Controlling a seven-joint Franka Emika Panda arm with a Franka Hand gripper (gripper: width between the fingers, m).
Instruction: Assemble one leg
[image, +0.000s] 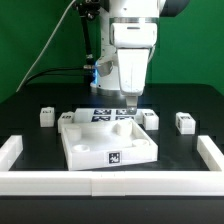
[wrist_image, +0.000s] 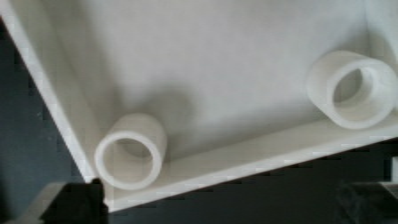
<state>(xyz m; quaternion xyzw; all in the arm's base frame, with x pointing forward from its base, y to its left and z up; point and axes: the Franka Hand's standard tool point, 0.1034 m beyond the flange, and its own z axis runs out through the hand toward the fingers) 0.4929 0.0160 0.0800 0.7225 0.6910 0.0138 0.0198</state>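
The large white tray-like piece lies in the middle of the black table, open side up, with round corner sockets. Four small white legs with tags show in the exterior view: one at the left, one near the tray's far left corner, one just beyond the tray's far right corner, one further right. My gripper hangs low over the tray's far right corner, close to the nearest leg. In the wrist view the gripper is open and empty, its dark fingertips wide apart at the tray's edge. No leg shows in the wrist view.
The marker board lies flat behind the tray. White rails border the table at the exterior view's left, right and front. Cables hang behind the arm.
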